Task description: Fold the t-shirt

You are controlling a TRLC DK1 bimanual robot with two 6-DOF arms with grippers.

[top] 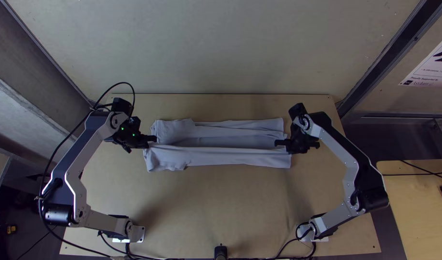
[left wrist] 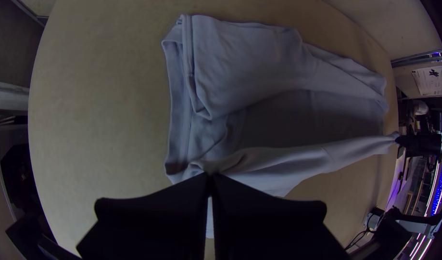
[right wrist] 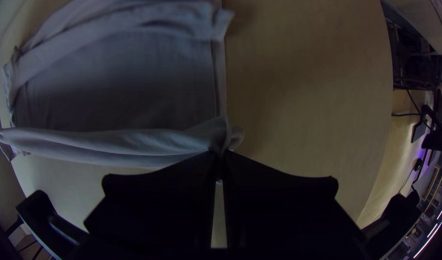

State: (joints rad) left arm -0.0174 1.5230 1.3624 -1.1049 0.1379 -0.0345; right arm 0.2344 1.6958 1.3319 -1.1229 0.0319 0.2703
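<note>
The light grey-blue t-shirt [top: 230,157] lies as a long strip across the table, its far and near portions folded inward with a flatter band between them. At the strip's left end is my left gripper [top: 153,139]; at its right end is my right gripper [top: 280,144]. In the left wrist view, my left gripper [left wrist: 210,177] is shut on the near fold of the t-shirt [left wrist: 259,62], which runs taut toward the other arm. In the right wrist view, my right gripper [right wrist: 221,155] pinches the other end of that fold of the t-shirt [right wrist: 119,82].
Bare wooden table [top: 221,207] lies between the cloth and the arm bases. A black post [top: 221,251] stands at the near edge. Cables loop beside both bases, and a pale wall [top: 221,48] rises behind the table.
</note>
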